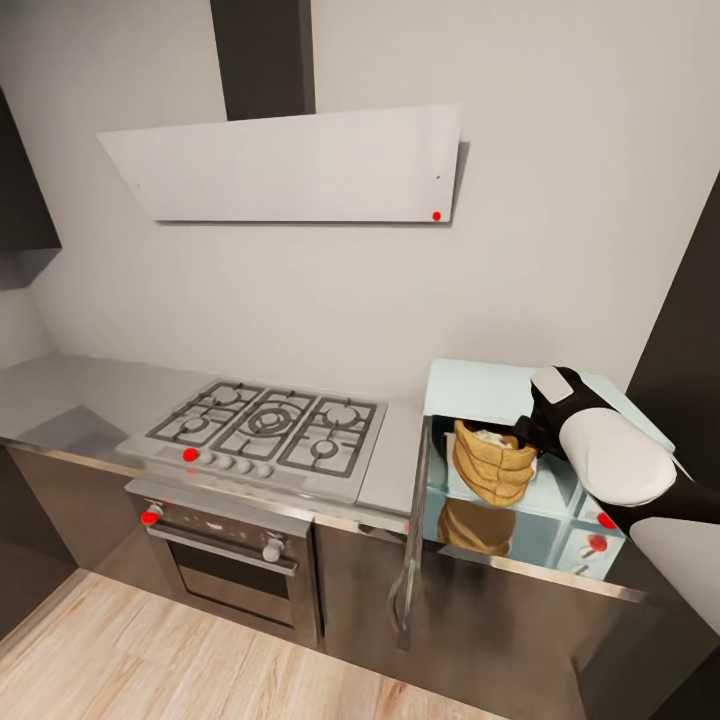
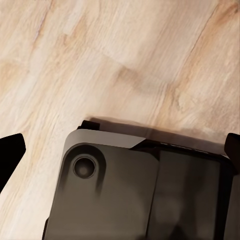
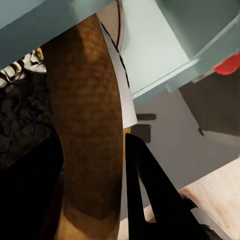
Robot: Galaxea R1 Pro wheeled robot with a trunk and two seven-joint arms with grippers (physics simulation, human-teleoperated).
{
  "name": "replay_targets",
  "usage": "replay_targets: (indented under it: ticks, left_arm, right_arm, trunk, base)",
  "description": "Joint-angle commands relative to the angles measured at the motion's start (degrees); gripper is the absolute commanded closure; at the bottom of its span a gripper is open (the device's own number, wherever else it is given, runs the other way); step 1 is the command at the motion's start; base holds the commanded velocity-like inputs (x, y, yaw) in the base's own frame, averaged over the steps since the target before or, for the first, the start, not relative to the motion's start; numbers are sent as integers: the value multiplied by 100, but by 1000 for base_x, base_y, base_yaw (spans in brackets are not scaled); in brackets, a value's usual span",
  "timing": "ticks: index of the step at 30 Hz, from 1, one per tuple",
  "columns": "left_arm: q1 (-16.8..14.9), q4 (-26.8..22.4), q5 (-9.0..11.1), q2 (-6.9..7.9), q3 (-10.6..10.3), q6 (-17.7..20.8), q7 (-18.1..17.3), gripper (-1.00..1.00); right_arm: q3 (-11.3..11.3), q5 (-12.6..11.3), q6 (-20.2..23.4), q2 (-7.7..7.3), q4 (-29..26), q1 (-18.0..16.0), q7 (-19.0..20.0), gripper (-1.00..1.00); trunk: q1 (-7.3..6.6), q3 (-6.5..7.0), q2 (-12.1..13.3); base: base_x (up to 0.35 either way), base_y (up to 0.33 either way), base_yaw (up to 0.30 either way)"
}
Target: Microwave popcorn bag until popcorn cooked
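Right now my right gripper (image 1: 528,432) is at the mouth of the microwave (image 1: 480,385), with the popcorn bag (image 1: 490,462) hanging from it just inside the opening. From the head camera the dark fingers sit at the bag's rolled rim on its right side, and the bag is tilted a little, its base over the pale floor of the cavity with a brown reflection beneath it. The right wrist camera shows the bag's tan wall (image 3: 87,130) running between my fingers, one dark finger (image 3: 150,195) on the outside of it and the dark crumpled inside of the bag on the other, so I read the fingers as closed onto the bag's wall.

The microwave door (image 1: 412,520) is swung wide and stands edge-on toward me at the left of the opening, reaching out past the front edge of the countertop (image 1: 395,460). That leaves the mouth open across its width; the bag is near the door's hinge side, with more room to its right, where my white forearm (image 1: 615,455) comes in over the control panel with its red-marked knobs (image 1: 598,542).

Left of the microwave a narrow strip of grey countertop separates it from the steel gas hob (image 1: 265,425), with the oven (image 1: 225,560) below and the hood (image 1: 290,165) well above.

My left wrist camera looks down at wood flooring (image 2: 120,60) and a dark part of the robot's body (image 2: 140,190); the left gripper's fingertips (image 2: 10,150) show at the frame's two sides, spread wide with nothing between them.
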Motion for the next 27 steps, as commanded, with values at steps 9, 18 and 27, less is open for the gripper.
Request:
replay_targets:
  ticks: [9, 18, 27]
  left_arm:
    - [-5, 5, -4, 0, 15, -19, 5, -100]
    - [-5, 5, -3, 2, 15, -19, 5, -100]
    - [-5, 5, -4, 2, 15, -20, 5, -100]
  right_arm:
    - [19, -43, -38, 4, -8, -155, -23, 100]
    - [21, -43, -38, 4, -8, -155, -23, 100]
    - [25, -41, -37, 4, -8, -155, -23, -100]
  trunk:
    - [3, -12, -17]
    - [3, -12, -17]
    - [3, -12, -17]
  base:
    - [2, 0, 0]
    - [81, 0, 0]
    - [1, 0, 0]
